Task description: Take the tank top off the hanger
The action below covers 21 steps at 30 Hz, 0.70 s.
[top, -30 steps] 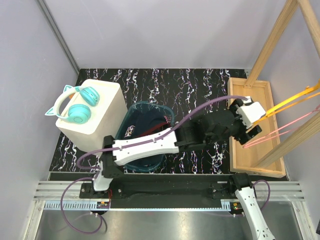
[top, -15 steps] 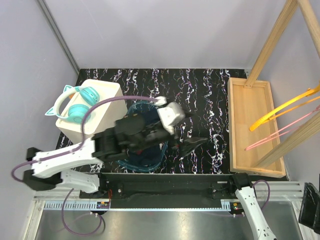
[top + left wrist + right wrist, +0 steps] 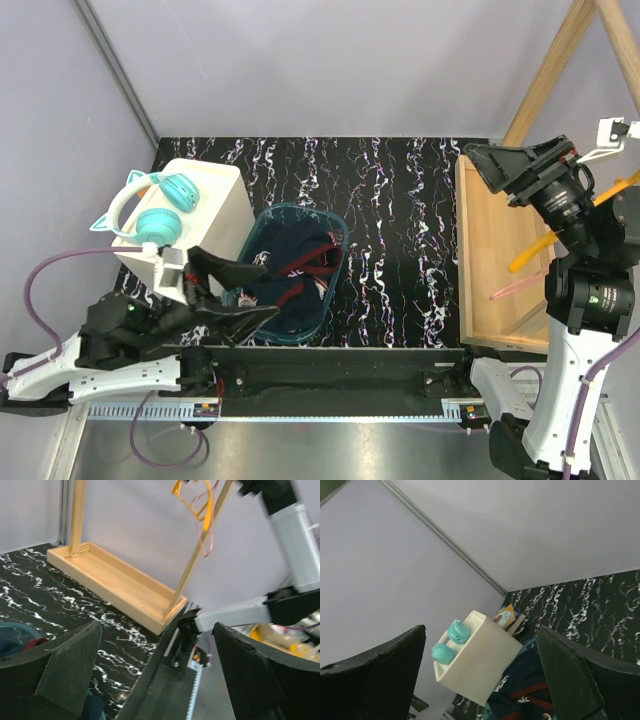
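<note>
Top external view shows the left arm folded low at the near left corner. The left gripper (image 3: pixel 268 291) points right, at the near left edge of the basket (image 3: pixel 336 228), with its jaws spread wide and holding nothing. The right arm stands raised at the right side. The right gripper (image 3: pixel 497 170) points left, high above the wooden tray (image 3: pixel 485 262), also spread wide and empty.

The tank top (image 3: pixel 296 278), dark blue with red trim, lies crumpled inside the teal basket. A pale print on the cloth is too small to read.

An orange hanger (image 3: pixel 528 252) and a pink hanger (image 3: pixel 512 289) hang bare on the wooden rack (image 3: pixel 545 90). The worktop (image 3: pixel 400 200) is black with white veins, and the walls are pale lilac.
</note>
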Each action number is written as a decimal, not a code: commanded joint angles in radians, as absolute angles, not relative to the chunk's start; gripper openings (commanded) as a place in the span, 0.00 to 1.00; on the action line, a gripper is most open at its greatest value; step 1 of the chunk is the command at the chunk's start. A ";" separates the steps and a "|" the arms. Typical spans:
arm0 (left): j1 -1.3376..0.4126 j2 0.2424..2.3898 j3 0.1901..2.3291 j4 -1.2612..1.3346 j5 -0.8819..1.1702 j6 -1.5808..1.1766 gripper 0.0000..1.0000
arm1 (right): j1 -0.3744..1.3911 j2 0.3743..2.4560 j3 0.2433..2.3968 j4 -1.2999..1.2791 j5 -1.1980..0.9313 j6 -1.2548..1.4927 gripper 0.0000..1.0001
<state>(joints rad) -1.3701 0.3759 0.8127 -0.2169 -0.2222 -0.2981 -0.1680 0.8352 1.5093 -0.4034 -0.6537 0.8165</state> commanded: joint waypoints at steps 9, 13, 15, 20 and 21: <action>-1.368 0.279 0.721 -0.269 -0.226 -0.437 0.99 | -0.117 0.848 1.606 -0.345 -0.839 0.944 1.00; -1.370 0.343 0.729 -0.245 -0.206 -0.425 0.99 | -0.006 0.906 1.628 -0.501 -0.857 0.838 1.00; -1.368 0.389 0.735 -0.238 -0.206 -0.417 0.99 | 0.090 0.934 1.632 -0.543 -0.856 0.810 1.00; -1.368 0.420 0.703 -0.212 -0.250 -0.426 0.99 | 0.242 0.959 1.603 -0.661 -0.787 0.704 1.00; -1.370 0.410 0.692 -0.207 -0.277 -0.436 0.99 | 0.321 0.965 1.580 -0.672 -0.766 0.690 1.00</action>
